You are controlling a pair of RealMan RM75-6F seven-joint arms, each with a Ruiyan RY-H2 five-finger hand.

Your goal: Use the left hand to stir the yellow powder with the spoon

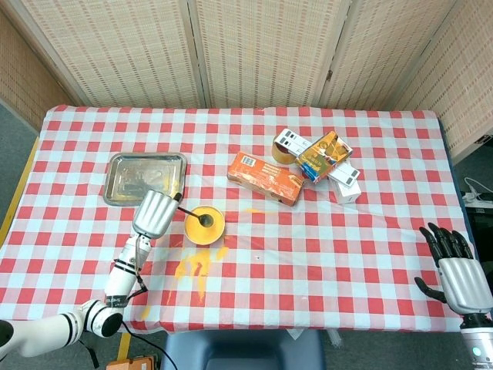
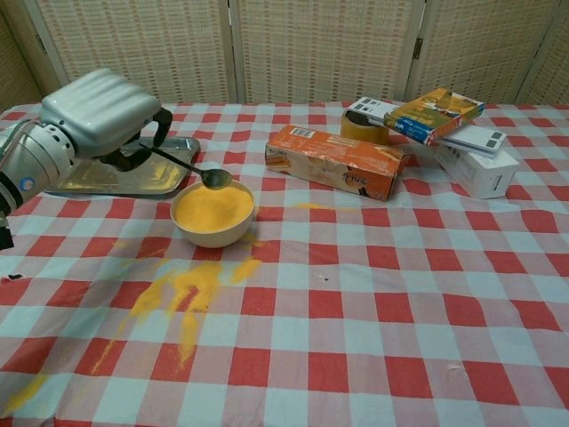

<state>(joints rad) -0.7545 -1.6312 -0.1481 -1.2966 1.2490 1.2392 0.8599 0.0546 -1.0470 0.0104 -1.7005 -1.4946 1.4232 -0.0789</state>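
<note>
Fingers [image 2: 153, 133] of the left hand [image 2: 105, 116] curl under its silver back and pinch the thin handle of the dark metal spoon [image 2: 188, 166], though the exact contact is tucked beneath the palm and hard to make out. From that grip the spoon's long axis runs down and toward the robot's right, ending in a small bowl that hangs above the middle of the round cream bowl of yellow powder [image 2: 213, 213]; it appears clear of the powder surface, not dipped in it. The powder bowl stands on the red-and-white checked tabletop [image 2: 373, 294], just beside and below the left hand, so a stirring stroke would, I judge, call for lowering the tip and drawing it around the bowl's middle. Spilled yellow powder [image 2: 182, 294] streaks the cloth in front of the bowl. Behind the hand lies a flat silver metal tray [image 1: 146, 177], partly hidden by it in the chest view. The right hand [image 1: 456, 266] rests well apart at the near right edge, dark fingers spread and holding nothing, seen only in the head view and cut off at the wrist by the frame edge
</note>
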